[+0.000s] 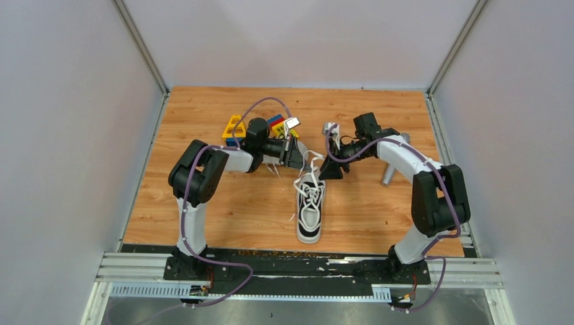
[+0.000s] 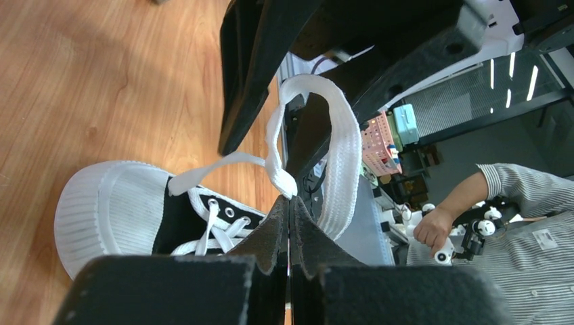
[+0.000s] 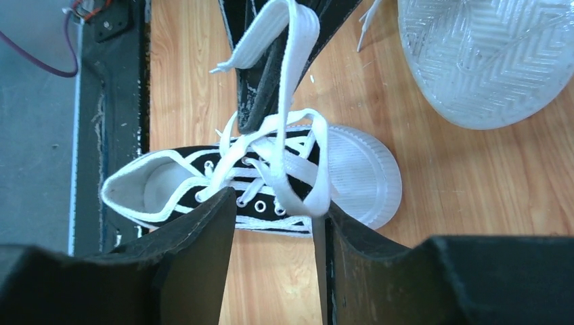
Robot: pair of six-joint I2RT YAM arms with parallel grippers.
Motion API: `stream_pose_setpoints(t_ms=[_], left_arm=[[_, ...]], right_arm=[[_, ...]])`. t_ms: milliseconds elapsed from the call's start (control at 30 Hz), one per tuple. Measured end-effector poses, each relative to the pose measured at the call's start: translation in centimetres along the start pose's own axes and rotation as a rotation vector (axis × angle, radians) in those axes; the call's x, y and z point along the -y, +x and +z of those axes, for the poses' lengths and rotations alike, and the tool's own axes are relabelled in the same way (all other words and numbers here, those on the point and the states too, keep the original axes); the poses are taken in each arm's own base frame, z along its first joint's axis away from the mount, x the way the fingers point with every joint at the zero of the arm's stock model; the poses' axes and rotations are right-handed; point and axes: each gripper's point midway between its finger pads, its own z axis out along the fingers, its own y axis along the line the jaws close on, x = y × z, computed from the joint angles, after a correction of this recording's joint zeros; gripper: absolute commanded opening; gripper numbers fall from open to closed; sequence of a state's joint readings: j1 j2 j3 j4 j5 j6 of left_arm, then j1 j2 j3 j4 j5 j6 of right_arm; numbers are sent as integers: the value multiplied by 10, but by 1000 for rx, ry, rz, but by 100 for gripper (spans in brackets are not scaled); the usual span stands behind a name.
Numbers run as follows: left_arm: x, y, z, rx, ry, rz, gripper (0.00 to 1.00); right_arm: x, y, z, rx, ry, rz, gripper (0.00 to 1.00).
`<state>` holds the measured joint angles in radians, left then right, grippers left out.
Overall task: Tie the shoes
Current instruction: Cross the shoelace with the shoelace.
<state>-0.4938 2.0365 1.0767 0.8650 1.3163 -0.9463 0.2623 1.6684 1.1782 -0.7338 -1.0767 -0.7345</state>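
Note:
One black sneaker (image 1: 311, 215) with a white toe cap lies in the middle of the table, its heel toward the near edge, also seen as the sneaker (image 3: 203, 183). My left gripper (image 1: 296, 158) is shut, its tips pinching a white lace (image 2: 288, 184) above the shoe. That lace rises into a loop (image 2: 342, 145) draped over a finger of my right gripper (image 1: 331, 169). The right gripper (image 3: 276, 206) stands open over the shoe's eyelets, and the lace loop (image 3: 298, 74) hangs along the inner face of one finger. The second shoe shows only its pale sole (image 3: 487, 61).
Colourful toy blocks (image 1: 234, 128) sit at the back, behind the left arm. A grey metal cylinder (image 1: 388, 175) lies under the right arm. Grey walls close in the wooden table (image 1: 203, 203) on three sides, with a black rail (image 1: 298, 261) along the near edge.

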Motion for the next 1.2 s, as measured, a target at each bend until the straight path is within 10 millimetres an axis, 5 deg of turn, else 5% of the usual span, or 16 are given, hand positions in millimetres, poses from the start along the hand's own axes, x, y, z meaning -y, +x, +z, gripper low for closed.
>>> stream_pose_setpoints(t_ms=[333,433,500,633,733,1200], left_arm=[[4,2,-1,-8,6,-12,0],[5,2,-1,-10,6,-14,0],[5,3,-1,-10,6,-17,0],[4,3,-1,-11,4,-26,0],[4,4,-2,-12,2,-34,0],[0,-1,-10,4,-10,-43,0]], right_arm=[[31,14,15,-2,127,-36,35],[38,14,17,3,161,-43,19],[40,12,18,6,175,-48,17],[39,7,21,20,188,-52,38],[35,1,22,32,195,-61,45],[23,-3,23,35,195,-135,45]])
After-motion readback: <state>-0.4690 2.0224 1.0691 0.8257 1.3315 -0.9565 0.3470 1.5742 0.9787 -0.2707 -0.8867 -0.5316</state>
